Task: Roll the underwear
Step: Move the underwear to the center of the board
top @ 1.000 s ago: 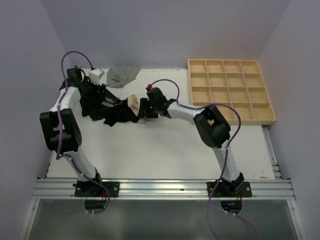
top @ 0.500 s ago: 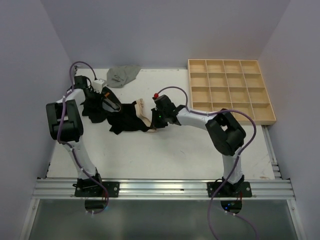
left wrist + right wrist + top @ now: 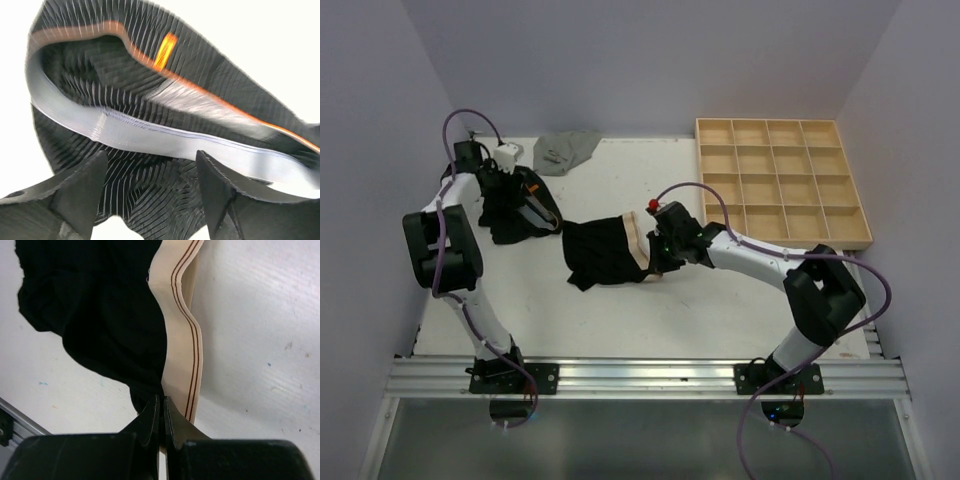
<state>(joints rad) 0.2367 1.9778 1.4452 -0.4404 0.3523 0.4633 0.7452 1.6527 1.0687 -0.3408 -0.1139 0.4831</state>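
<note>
Underwear (image 3: 600, 252) mid-table, black, pinched tight by tan waistband (image 3: 177, 340) in right gripper (image 3: 161, 407). Left gripper (image 3: 152, 165) spread wide over black pile (image 3: 505, 220) at back-left edge. Wide stretch of white table (image 3: 650, 320) toward near rail (image 3: 640, 378).

Black ribbed cloth briefs (image 3: 150, 90), grey elastic waistband (image 3: 165, 137), thin orange edging (image 3: 166, 50), crumpled on white worktop (image 3: 270, 50). Two black fingers (image 3: 75, 195) at near edge, spread apart, cloth below the gap.

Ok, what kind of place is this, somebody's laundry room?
Likely a robot lab bench, not a home: left arm and right arm bolted to a metal rail, a white table walled by plain panels, and a wooden grid tray.
</note>
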